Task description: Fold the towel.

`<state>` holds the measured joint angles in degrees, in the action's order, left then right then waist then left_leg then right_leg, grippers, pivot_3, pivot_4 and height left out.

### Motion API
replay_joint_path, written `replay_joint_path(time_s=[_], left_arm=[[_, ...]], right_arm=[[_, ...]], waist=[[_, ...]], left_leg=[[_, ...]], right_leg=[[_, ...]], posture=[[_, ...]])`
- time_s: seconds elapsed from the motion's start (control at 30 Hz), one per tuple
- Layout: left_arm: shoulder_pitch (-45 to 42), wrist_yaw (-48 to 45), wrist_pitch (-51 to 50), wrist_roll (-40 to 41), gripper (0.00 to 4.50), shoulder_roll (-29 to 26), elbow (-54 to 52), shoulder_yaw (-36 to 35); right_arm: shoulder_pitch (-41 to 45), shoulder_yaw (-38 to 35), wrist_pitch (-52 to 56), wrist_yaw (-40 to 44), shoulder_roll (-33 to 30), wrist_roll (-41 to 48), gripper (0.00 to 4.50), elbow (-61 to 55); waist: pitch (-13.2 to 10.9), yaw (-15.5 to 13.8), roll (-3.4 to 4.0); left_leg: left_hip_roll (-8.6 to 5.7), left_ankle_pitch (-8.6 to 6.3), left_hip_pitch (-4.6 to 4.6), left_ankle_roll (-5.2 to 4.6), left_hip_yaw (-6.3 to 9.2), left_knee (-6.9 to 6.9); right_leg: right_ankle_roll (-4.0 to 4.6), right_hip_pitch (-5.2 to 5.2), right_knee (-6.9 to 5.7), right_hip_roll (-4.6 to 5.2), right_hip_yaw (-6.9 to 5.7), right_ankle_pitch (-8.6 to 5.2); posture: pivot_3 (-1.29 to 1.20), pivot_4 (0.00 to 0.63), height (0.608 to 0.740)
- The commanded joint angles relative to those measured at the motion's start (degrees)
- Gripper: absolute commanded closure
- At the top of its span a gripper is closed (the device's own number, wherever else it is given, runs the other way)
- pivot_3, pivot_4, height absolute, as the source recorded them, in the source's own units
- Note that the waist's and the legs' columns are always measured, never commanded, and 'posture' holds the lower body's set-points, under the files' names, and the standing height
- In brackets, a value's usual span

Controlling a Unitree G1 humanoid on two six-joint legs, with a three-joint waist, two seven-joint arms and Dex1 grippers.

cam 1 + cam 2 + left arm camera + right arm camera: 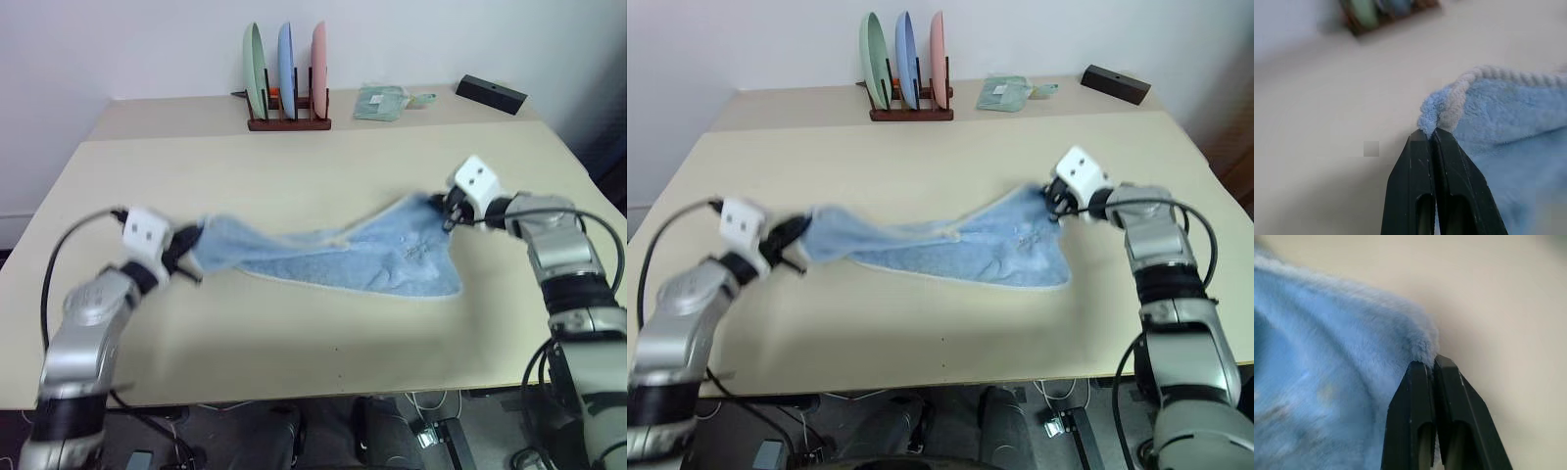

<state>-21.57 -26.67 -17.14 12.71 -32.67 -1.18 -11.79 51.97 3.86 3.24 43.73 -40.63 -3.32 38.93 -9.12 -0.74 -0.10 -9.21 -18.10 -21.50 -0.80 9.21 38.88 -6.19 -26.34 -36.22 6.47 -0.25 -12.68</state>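
Paired head views, looking forward and down over the counter [294,343], sharing the whole towel [362,257] and plate rack [287,119]. Wrist views, set close behind each hand's fingertips, facing along them at a towel corner.

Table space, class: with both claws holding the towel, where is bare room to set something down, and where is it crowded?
Bare table runs between the towel and the near edge, and between the towel and the plate rack. The far edge is crowded: rack, folded green cloth, black box. The middle is taken by the towel stretched between left claw and right claw.
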Motion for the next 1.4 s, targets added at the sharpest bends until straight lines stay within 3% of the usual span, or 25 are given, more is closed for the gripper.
replay_joint_path(time_s=[0.03,0.17,0.33,0.57,0.9,1.17,1.4], left_arm=[[-13.88,6.49,7.23,-4.47,4.50,-0.23,11.38,-0.78],[-25.16,6.94,10.27,-3.10,4.50,-0.92,19.39,-2.52],[-21.79,0.42,9.07,-1.30,4.50,-3.34,15.34,-1.59],[9.22,-12.03,-1.75,7.13,4.50,-8.76,-8.66,-4.68],[35.98,-15.16,-11.68,15.37,4.50,-7.06,-21.81,-11.39],[38.01,-14.12,-13.23,18.84,4.50,-6.46,-20.48,-17.70],[33.16,-11.24,-13.00,18.67,4.50,-5.49,-18.12,-17.13]], right_arm=[[10.07,-1.44,-9.90,-8.03,-0.72,-3.04,4.46,6.65],[15.78,-3.25,-15.19,-7.12,-1.72,-0.98,4.46,7.84],[12.01,-4.47,-16.20,0.48,-3.52,2.84,4.46,0.86],[-16.86,-6.78,-2.88,16.39,-8.68,16.06,4.46,-27.04],[-35.41,-11.26,15.07,23.42,-15.56,24.65,4.46,-40.96],[-37.52,-14.75,18.83,25.91,-18.80,27.10,4.46,-41.37],[-26.48,-11.27,14.23,20.08,-13.97,21.88,4.46,-33.90]], waist=[[0.00,0.14,-0.01],[0.02,0.92,-0.04],[0.02,2.33,-0.05],[0.02,3.24,0.02],[-0.02,-0.19,0.25],[-0.02,-1.58,0.24],[-0.02,-1.46,0.24]], left_leg=[[-0.01,0.00,0.00,-0.01,-0.01,0.03],[-0.02,-0.04,-0.02,-0.07,-0.01,0.17],[-0.05,-0.14,-0.03,-0.24,0.01,0.14],[0.00,-0.15,0.00,-0.25,0.04,0.09],[0.00,-0.25,0.18,-0.20,-0.05,0.10],[0.00,-0.28,0.21,-0.23,-0.08,0.26],[0.01,-0.28,0.23,-0.23,-0.10,0.25]], right_leg=[[0.00,0.01,0.00,0.02,0.01,0.00],[-0.03,-0.04,0.09,0.05,-0.01,0.02],[-0.04,-0.08,0.09,0.09,-0.03,0.02],[-0.05,-0.11,0.04,0.04,0.02,0.02],[-0.04,0.21,0.06,-0.02,0.09,0.02],[-0.05,0.38,0.11,0.00,0.08,0.02],[-0.05,0.37,0.11,0.00,0.08,0.02]], posture=[[0.00,0.150,0.740],[0.00,0.150,0.740],[0.00,0.150,0.740],[0.00,0.150,0.740],[0.00,0.150,0.740],[0.00,0.150,0.740],[0.00,0.150,0.740]])
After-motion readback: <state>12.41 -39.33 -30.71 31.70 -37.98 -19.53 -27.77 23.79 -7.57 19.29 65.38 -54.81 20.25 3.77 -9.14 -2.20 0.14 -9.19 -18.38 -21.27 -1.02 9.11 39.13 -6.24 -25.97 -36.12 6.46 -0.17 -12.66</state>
